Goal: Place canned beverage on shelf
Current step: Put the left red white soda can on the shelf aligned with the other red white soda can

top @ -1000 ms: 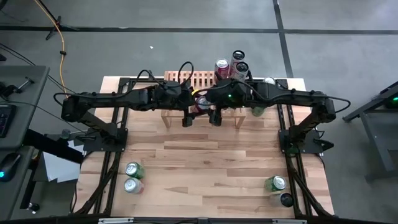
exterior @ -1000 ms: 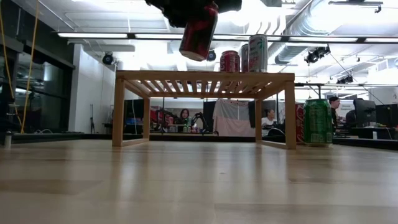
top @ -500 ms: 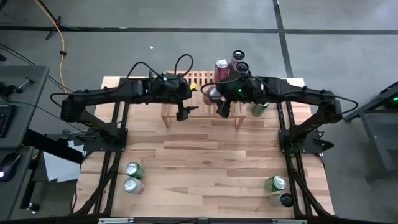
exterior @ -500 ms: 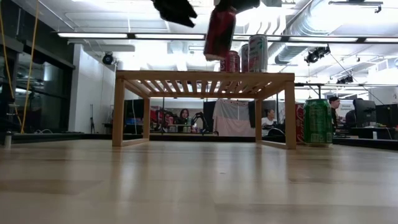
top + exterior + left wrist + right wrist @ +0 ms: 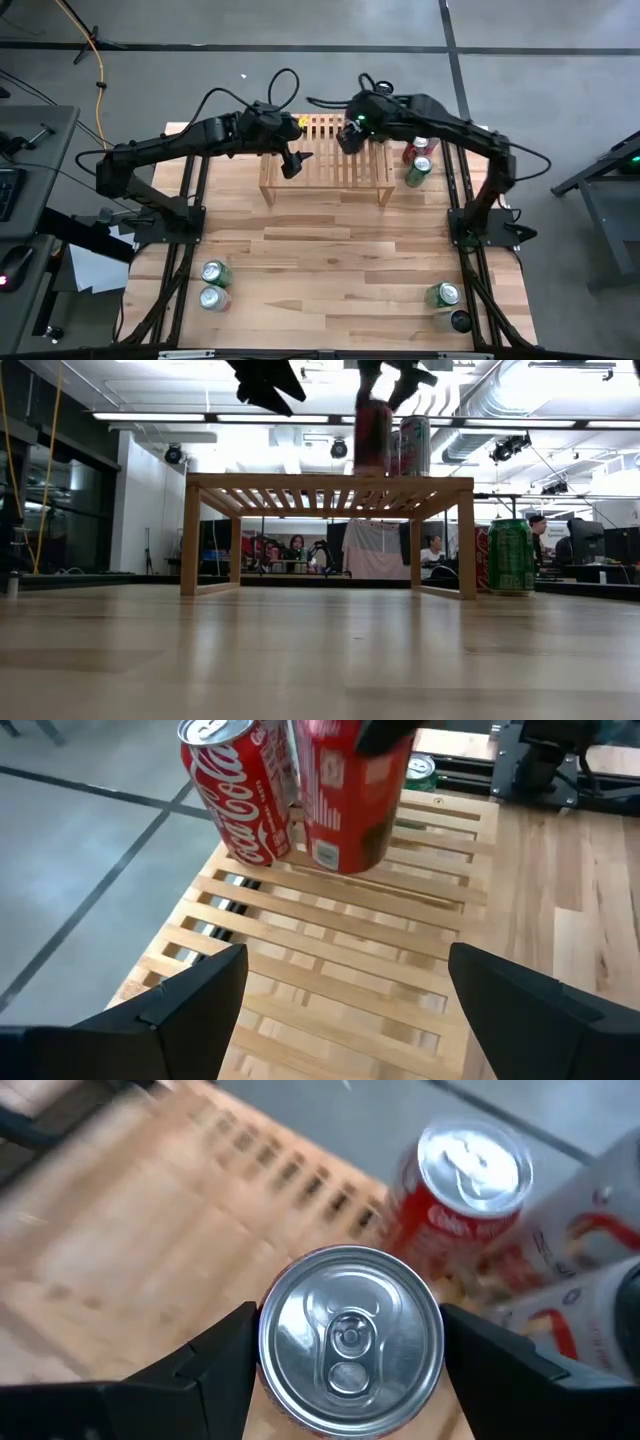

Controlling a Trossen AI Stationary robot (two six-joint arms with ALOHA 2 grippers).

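Observation:
A red can (image 5: 372, 435) stands upright at the slatted top of the light-wood shelf (image 5: 250, 483), shut in my right gripper (image 5: 390, 372). The right wrist view shows the can's silver top (image 5: 350, 1340). A Coca-Cola can (image 5: 235, 790) and a white can (image 5: 590, 1210) stand on the shelf just behind it. My left gripper (image 5: 345, 960) is open and empty, above the shelf's left part (image 5: 292, 160), to the red can's left. My right gripper pinches the red can's two sides just below its top rim (image 5: 275, 1342) between its two fingers (image 5: 220, 1355). The fingers come from above, pointing down. The can is upright with its bottom (image 5: 372, 470) at the shelf's slats; whether it rests on them I cannot tell.
A red can (image 5: 418, 150) and a green can (image 5: 417, 172) stand on the table right of the shelf. Two cans (image 5: 213, 283) stand near the front left and two (image 5: 448, 305) near the front right. The table's middle (image 5: 330, 260) is bare wood.
My right gripper has carried the red can from the shelf's near side toward the far edge and the right, and down to the shelf top; the can has turned from tilted to upright. My left gripper has drawn away from the can toward the left and far edge.

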